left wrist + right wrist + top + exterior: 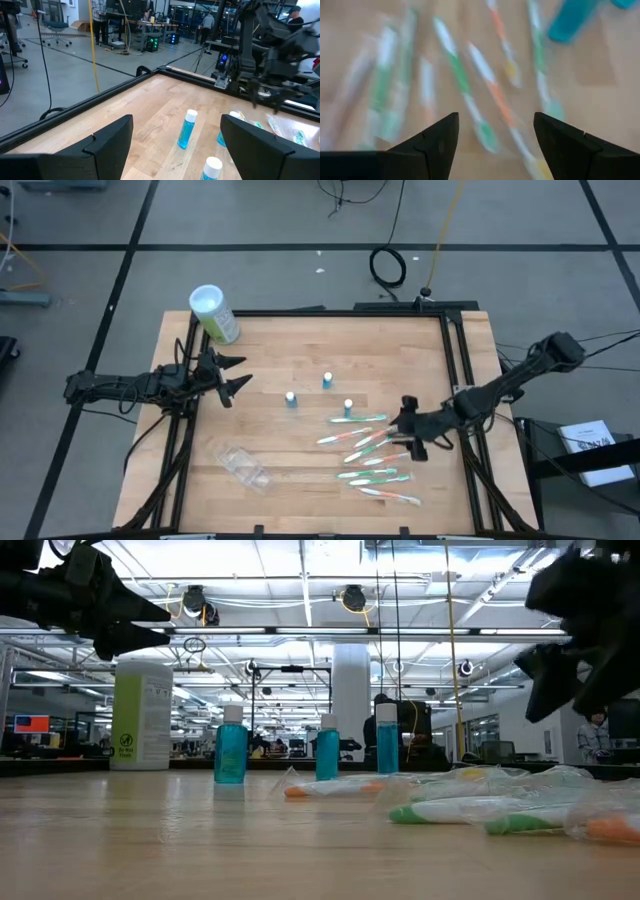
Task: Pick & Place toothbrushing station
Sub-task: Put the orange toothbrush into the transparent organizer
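Observation:
Several thin white toothbrushes (370, 450) with green or orange accents lie flat in wrappers on the wooden table, right of centre; they also show in the right wrist view (470, 85). Three tiny blue tubes (327, 380) stand upright near the middle. A small clear plastic holder (243, 467) lies at the near left. My right gripper (408, 432) is open just above the toothbrushes' right ends, touching nothing. My left gripper (236, 374) is open and empty above the table's left side.
A large green canister (215, 314) with a white lid stands at the far left corner. Black rails (455, 360) frame the table's edges. Bare wood lies between the tubes and the left gripper.

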### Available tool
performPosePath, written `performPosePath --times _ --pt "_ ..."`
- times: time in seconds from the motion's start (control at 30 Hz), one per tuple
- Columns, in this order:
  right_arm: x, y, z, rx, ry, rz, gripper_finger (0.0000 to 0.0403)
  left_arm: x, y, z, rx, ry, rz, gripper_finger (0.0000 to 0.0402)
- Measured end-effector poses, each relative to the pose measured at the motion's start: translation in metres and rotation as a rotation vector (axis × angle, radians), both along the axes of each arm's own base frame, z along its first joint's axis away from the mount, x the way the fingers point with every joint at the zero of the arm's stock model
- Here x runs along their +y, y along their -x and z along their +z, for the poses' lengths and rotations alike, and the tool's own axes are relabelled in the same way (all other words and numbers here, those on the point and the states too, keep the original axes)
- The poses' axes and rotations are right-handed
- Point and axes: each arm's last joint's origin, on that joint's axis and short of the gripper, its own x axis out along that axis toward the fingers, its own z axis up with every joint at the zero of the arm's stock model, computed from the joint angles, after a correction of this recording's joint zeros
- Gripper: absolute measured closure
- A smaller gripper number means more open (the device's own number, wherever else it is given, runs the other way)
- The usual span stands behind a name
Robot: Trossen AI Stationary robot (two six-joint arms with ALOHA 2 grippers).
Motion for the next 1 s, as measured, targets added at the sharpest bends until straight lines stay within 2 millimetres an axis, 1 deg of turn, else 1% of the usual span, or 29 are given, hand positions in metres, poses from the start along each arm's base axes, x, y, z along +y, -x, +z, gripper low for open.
performPosePath --times 0.2,0.4,0.6,0.83,1.0 --pt "0.024 0.003 -0.011 0.095 -0.028 0.019 0.0154 0.0 0.0 0.0 0.0 0.0 0.0 0.0094" --pt "0.038 0.018 -0.024 0.218 -0.017 0.014 0.0154 0.0 0.0 0.0 0.0 0.0 0.0 0.0094" --pt "0.041 0.037 -0.03 0.37 -0.021 -0.038 0.0154 0.0 0.0 0.0 0.0 0.0 0.0 0.0094" --pt "0.045 0.049 -0.037 0.406 -0.054 -0.083 0.0154 0.0 0.0 0.0 0.001 0.0 0.0 0.0094" --pt "0.049 0.054 -0.039 0.464 -0.157 -0.119 0.0154 0.0 0.0 0.0 0.0 0.0 0.0 0.0094"
